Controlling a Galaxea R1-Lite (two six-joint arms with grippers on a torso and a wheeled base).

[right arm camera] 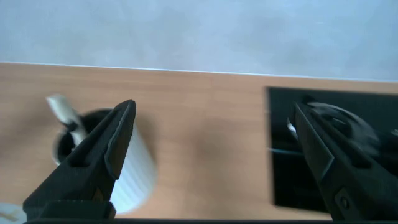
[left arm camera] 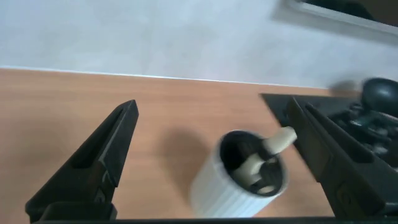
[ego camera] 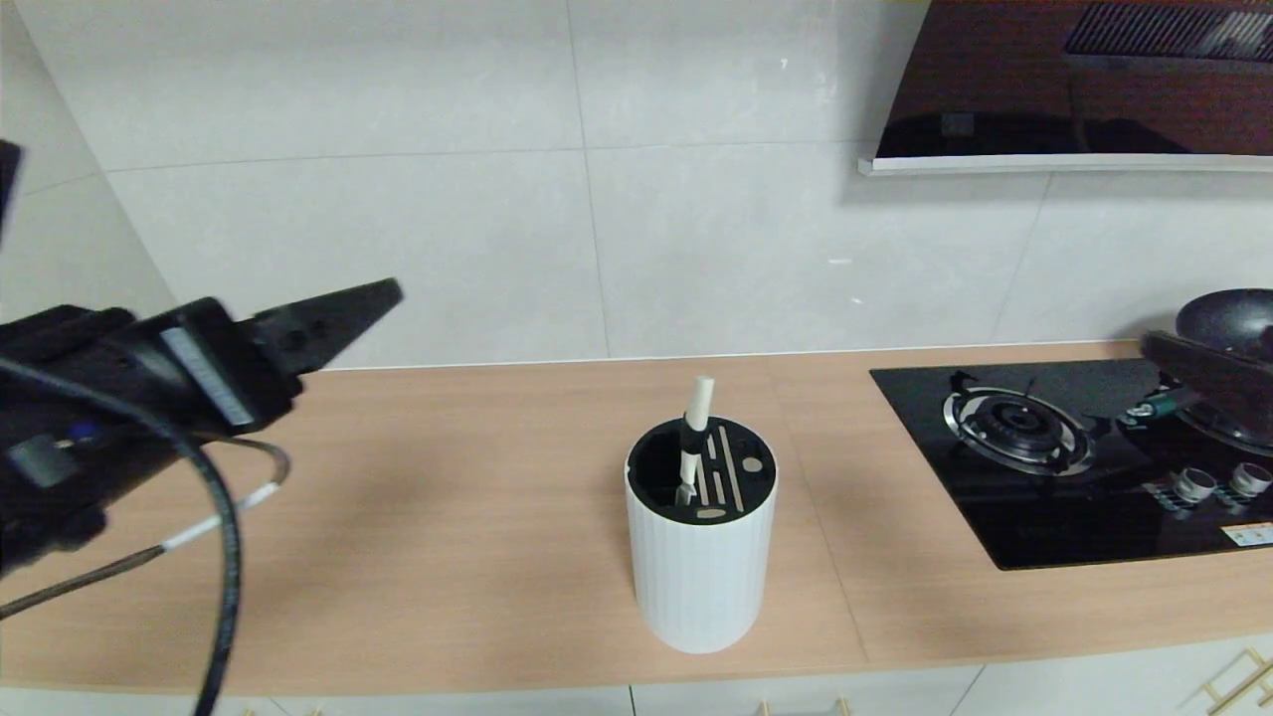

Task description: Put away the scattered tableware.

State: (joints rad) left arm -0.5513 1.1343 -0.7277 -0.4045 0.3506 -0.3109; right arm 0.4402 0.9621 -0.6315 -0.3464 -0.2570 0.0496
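White-handled utensil (ego camera: 699, 403) sits blade-down in a slot of the white ribbed cylindrical holder (ego camera: 701, 567) mid wooden desk (ego camera: 428, 537); the slot props it near-upright, looks stowed; left pincer (left arm camera: 210, 109) wide, empty, above the desk; right pincer (right arm camera: 212, 107) wide, empty.

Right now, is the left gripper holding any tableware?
No, the left gripper is open and empty, with the white holder standing on the counter beyond it.

Matte black left arm (ego camera: 99, 398) with tapered jaws, a white strip (ego camera: 206, 376) and looping black cable (ego camera: 231, 557).
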